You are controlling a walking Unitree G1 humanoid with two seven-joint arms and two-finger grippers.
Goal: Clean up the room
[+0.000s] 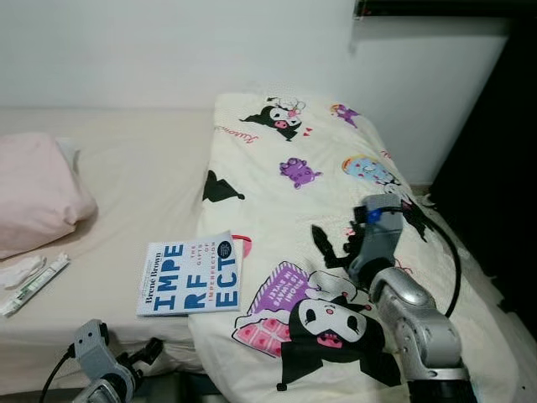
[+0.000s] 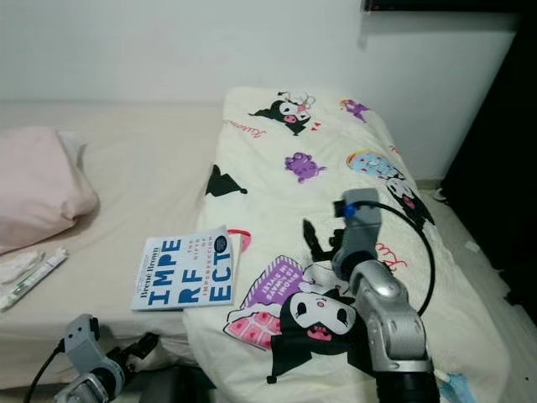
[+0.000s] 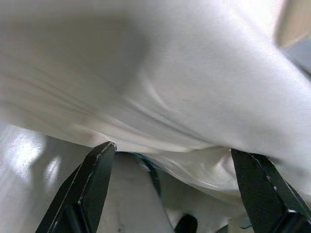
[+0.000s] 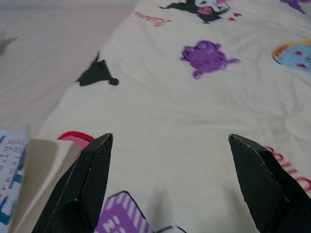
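Right tool (image 1: 336, 243) gapes over cartoon-print blanket (image 1: 310, 176); blue-lettered white book (image 1: 190, 275) lies flat.

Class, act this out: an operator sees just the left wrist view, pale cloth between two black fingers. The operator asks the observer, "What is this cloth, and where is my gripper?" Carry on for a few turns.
Observer: The left gripper hangs low at the near edge of the bed.
Operator: Anything to tidy up there?
Observer: A blue and white book lies on the bed, just above that gripper.
Operator: And the other arm?
Observer: The right gripper is open over a cartoon-print blanket.
Operator: What else?
Observer: A pink pillow lies at the bed's left.
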